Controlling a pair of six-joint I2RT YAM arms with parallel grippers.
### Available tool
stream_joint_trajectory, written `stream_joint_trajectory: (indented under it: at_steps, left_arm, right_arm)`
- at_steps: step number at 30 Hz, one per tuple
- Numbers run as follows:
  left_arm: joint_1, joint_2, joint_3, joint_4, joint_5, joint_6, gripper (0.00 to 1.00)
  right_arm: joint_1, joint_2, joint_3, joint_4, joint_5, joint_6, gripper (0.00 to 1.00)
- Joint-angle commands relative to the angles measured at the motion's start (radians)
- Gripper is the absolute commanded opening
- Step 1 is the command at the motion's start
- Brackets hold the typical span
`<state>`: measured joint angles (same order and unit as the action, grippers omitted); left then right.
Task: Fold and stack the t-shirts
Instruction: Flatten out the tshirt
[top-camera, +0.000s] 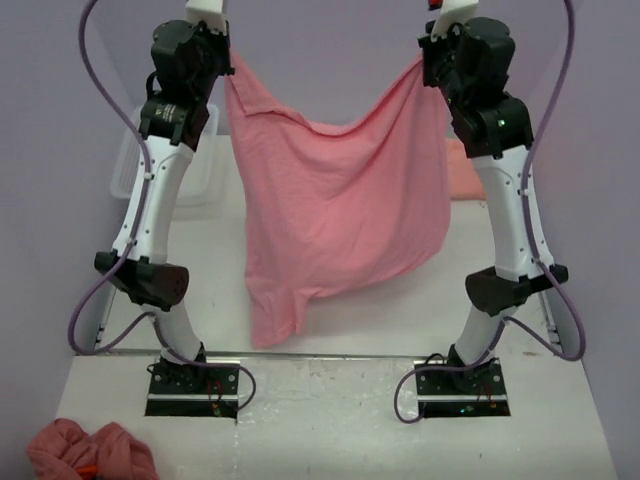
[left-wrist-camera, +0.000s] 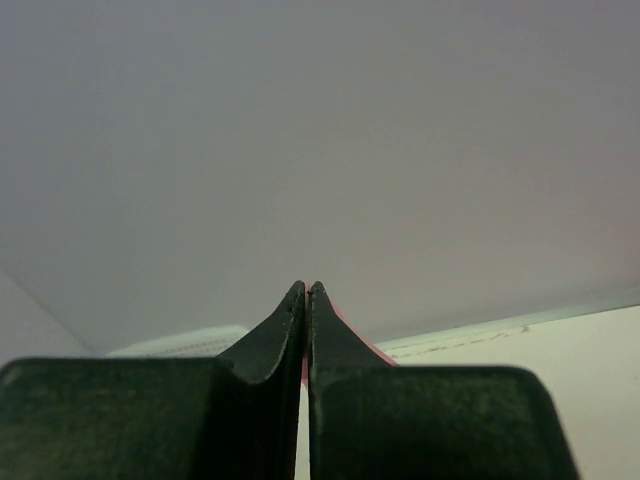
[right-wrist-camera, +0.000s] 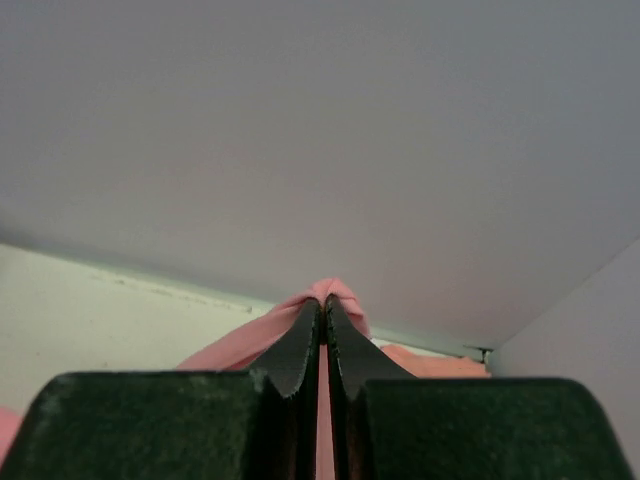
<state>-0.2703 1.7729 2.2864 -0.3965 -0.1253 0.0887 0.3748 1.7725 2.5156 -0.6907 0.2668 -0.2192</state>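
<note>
The rose-pink t-shirt (top-camera: 335, 200) hangs in the air between my two raised arms, sagging in the middle, its lower edge reaching down to the table. My left gripper (top-camera: 228, 68) is shut on its upper left corner. In the left wrist view the gripper (left-wrist-camera: 306, 289) shows only a thin pink sliver (left-wrist-camera: 350, 330) beside the closed fingers. My right gripper (top-camera: 424, 66) is shut on the upper right corner. In the right wrist view pink cloth (right-wrist-camera: 340, 291) bunches over the closed gripper (right-wrist-camera: 323, 301). The salmon-orange t-shirt (top-camera: 462, 172) lies on the table behind the right arm and also shows in the right wrist view (right-wrist-camera: 440, 362).
A clear plastic bin (top-camera: 205, 170) stands at the back left behind the left arm. A crumpled reddish-pink cloth (top-camera: 90, 452) lies on the near platform at the bottom left. Purple walls close in the table on three sides.
</note>
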Motion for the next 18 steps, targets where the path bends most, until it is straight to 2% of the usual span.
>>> stream_joint_trajectory:
  at_steps: [1,3,8,12,14,18]
  left_arm:
    - [0.063,0.095,0.064,0.083,0.046,-0.001,0.0]
    - [0.095,0.175,0.062,0.094,0.059,0.0,0.0]
    - [0.117,0.282,-0.082,0.231,0.064,0.031,0.0]
    - [0.118,0.379,-0.045,0.191,0.092,0.003,0.0]
    - [0.118,0.317,-0.089,0.217,0.108,-0.021,0.0]
    - [0.108,0.169,-0.163,0.2,0.121,-0.046,0.0]
  right_arm:
    - [-0.065,0.063,-0.024,0.059,-0.099,0.033,0.0]
    - [-0.102,0.119,-0.058,0.071,-0.119,0.053,0.0]
    - [-0.161,0.318,-0.086,0.094,-0.144,0.063,0.0]
    - [-0.18,0.348,-0.124,0.102,-0.15,0.067,0.0]
    - [-0.177,0.317,-0.156,0.108,-0.161,0.072,0.0]
    - [-0.16,0.149,-0.179,0.083,-0.15,0.07,0.0]
